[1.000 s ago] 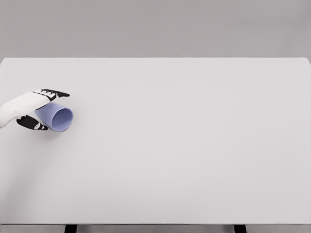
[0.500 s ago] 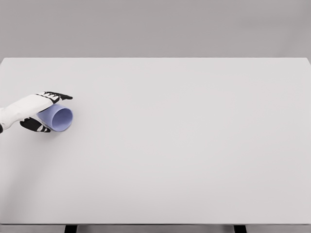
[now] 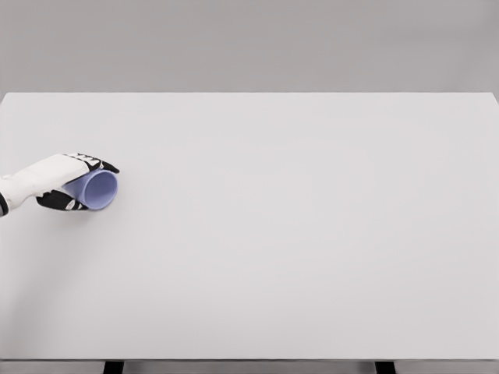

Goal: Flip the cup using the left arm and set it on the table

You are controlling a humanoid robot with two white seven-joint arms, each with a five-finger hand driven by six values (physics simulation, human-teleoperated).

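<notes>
Cup (image 3: 100, 191) first: a pale lavender-blue one, lying on its side at the far left of the white table (image 3: 296, 234), roughly midway between the near and far edges. Its open mouth faces right and a little toward the near side, so the lighter inside of the wall shows as a round hollow, while the closed end points left into the hand and is hidden there. Going from the left edge, a white forearm comes in low across the table and ends in the left hand (image 3: 69, 181), white over the back with black fingers (image 3: 100, 164). That hand is wrapped around the cup: the fingers curve over the top of the far side, reaching nearly to the rim, and a dark thumb or lower finger shows under the near side, so the cup sits between them, gripped around its body. The cup's mouth sticks out just past the fingertips to the right. Whether the cup's underside touches the tabletop or is held just clear of it, I cannot tell; only a faint shadow lies beneath it. To the right of the cup the tabletop runs on plain and white to its right edge, against a grey wall behind.
</notes>
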